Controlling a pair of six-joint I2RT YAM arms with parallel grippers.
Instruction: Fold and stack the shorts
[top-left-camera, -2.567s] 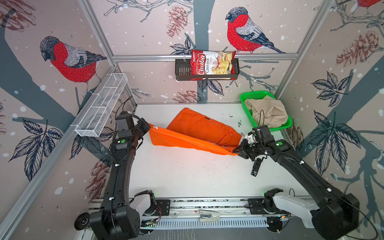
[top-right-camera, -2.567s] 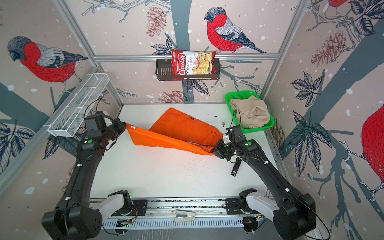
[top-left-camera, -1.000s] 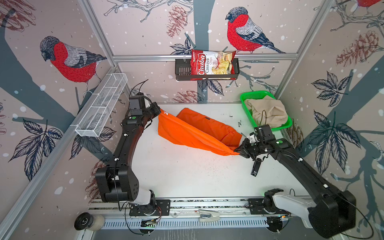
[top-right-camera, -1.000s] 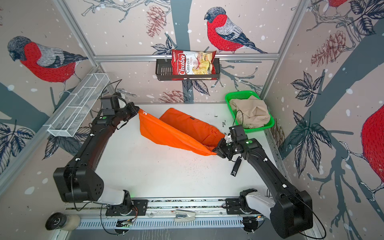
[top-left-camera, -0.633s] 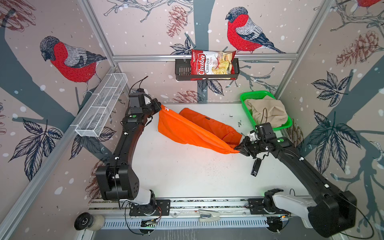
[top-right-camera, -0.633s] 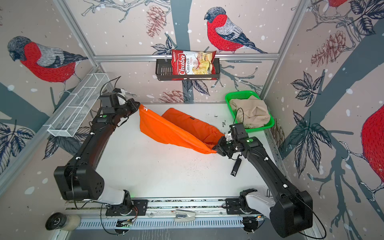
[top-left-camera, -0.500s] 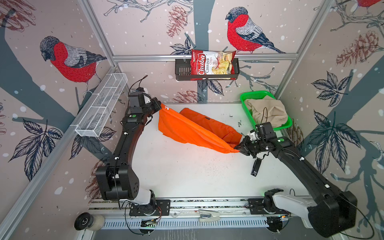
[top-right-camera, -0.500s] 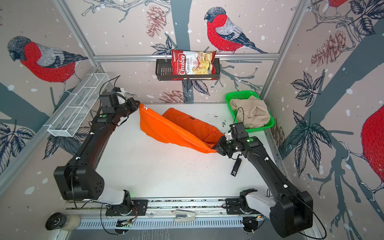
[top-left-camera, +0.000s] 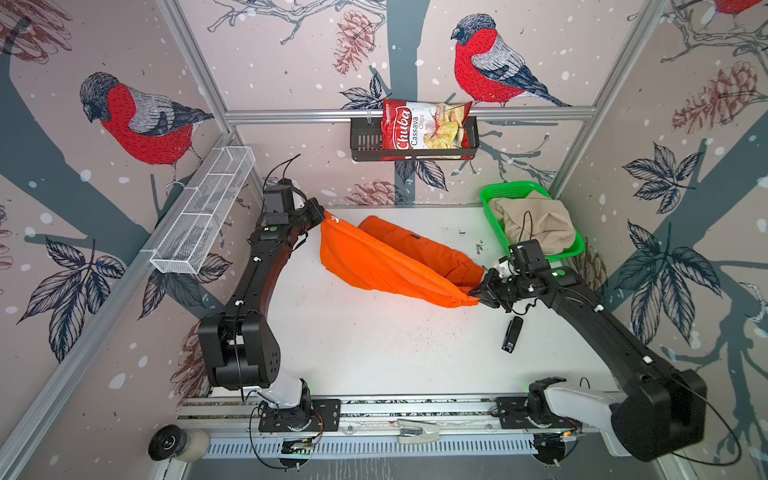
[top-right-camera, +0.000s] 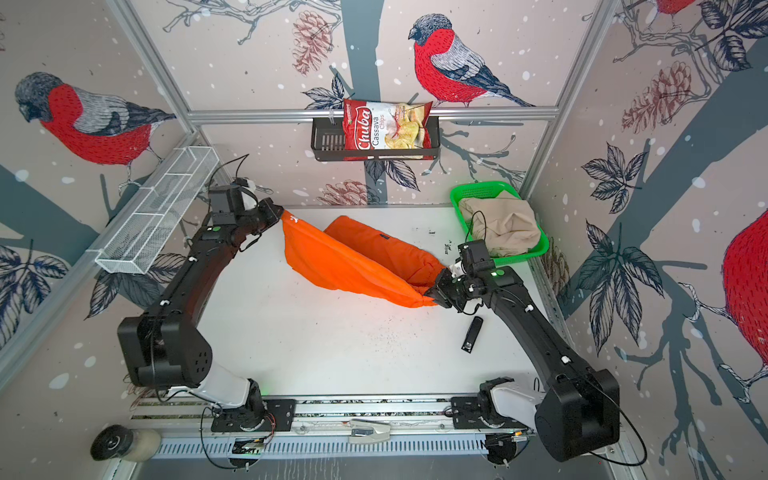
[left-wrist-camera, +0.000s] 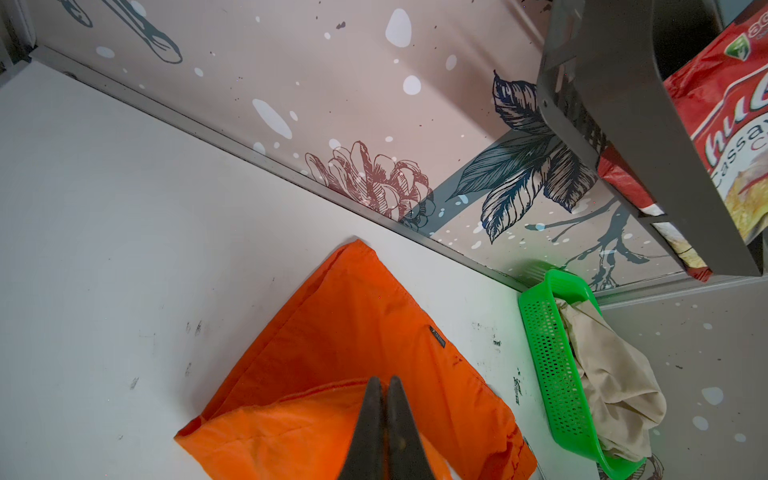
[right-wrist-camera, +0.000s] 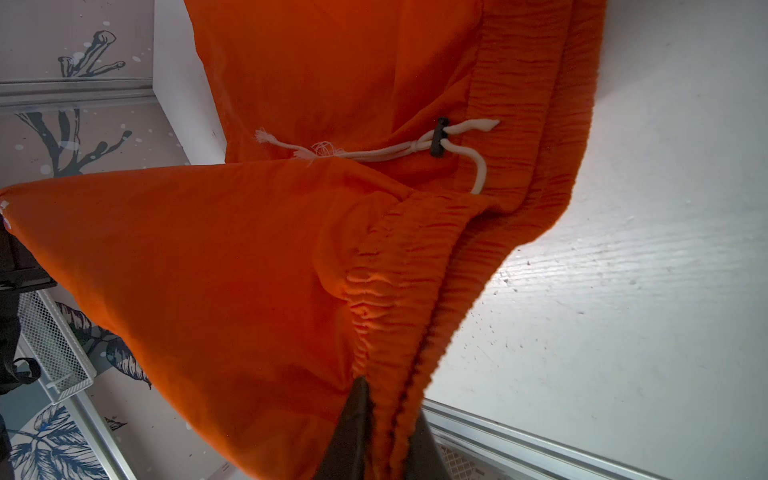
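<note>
The orange shorts (top-left-camera: 386, 262) are stretched above the table between my two grippers, one leg still lying on the white surface (top-right-camera: 374, 245). My left gripper (top-left-camera: 322, 214) is at the back left, shut on a hem corner, and its closed tips (left-wrist-camera: 384, 381) pinch orange cloth. My right gripper (top-right-camera: 429, 297) is at the right, shut on the gathered waistband (right-wrist-camera: 390, 332), with the white drawstring (right-wrist-camera: 415, 149) hanging beyond it. The beige shorts (top-left-camera: 536, 224) lie crumpled in the green basket (top-left-camera: 490, 199) at the back right.
A small black object (top-left-camera: 512, 334) lies on the table in front of the right gripper. A chips bag (top-left-camera: 424, 126) sits in a black rack on the back wall. A white wire basket (top-left-camera: 203, 220) hangs on the left wall.
My left gripper has carried its corner of the orange shorts from the left side toward the back wall, folding the cloth over. The right gripper has barely moved.
</note>
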